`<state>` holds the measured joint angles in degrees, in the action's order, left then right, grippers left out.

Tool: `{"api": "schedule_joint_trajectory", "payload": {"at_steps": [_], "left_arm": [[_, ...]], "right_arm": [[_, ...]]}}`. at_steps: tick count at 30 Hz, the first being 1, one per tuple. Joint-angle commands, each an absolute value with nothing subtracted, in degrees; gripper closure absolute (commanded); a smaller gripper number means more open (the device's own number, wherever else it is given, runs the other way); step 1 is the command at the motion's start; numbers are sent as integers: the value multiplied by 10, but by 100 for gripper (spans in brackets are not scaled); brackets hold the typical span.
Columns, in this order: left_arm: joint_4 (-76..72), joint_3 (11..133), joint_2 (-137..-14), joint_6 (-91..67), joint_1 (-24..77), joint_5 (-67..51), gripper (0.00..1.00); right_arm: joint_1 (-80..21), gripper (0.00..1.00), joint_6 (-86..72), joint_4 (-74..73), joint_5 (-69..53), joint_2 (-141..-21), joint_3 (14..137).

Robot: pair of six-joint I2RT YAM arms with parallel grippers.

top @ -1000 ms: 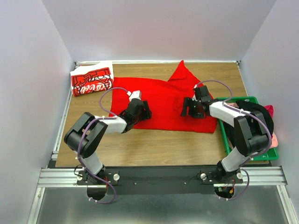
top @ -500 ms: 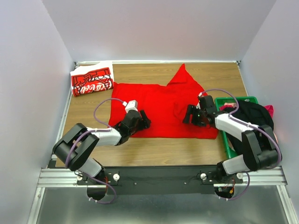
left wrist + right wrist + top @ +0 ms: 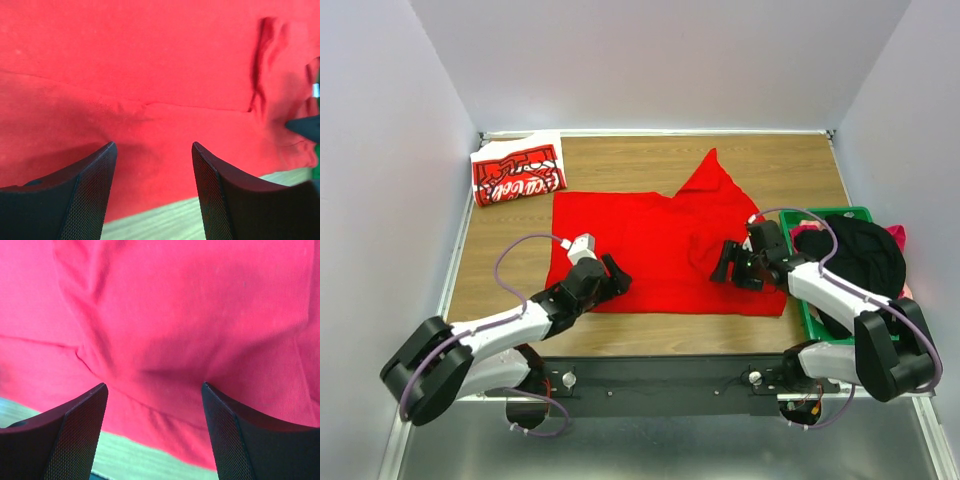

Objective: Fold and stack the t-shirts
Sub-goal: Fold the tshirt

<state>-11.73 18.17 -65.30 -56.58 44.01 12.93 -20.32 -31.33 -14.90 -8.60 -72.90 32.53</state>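
Left gripper [image 3: 611,274] and right gripper [image 3: 723,262] both spread wide over the red shirt [image 3: 655,225], nothing pinched. Folding's barely begun, I reckon; next, clamp the hem sitting nearer me than each one's fingertips.

Red t-shirt [image 3: 150,65] cut off by both wrist views' edges
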Motion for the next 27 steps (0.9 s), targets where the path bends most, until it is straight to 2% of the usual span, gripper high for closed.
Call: {"api": "schedule_joint_trajectory", "payload": {"at_steps": [1, 6, 13, 18, 27], "left_arm": [[-51, 206, -599, -570, 444, 181, 30], [-67, 249, -622, -522, 443, 206, 29], [-129, 292, -746, -483, 443, 185, 27], [-159, 258, -766, -504, 443, 182, 27], [-151, 173, -717, -547, 444, 194, 27]], "right_arm": [[-209, 18, -318, -210, -86, -706, 351], [-209, 18, -299, -210, -53, -731, 401], [-211, 17, -273, -175, 11, -774, 409], [-214, 17, -283, -142, 14, -794, 384], [-236, 18, -335, -143, 33, -788, 321]]}}
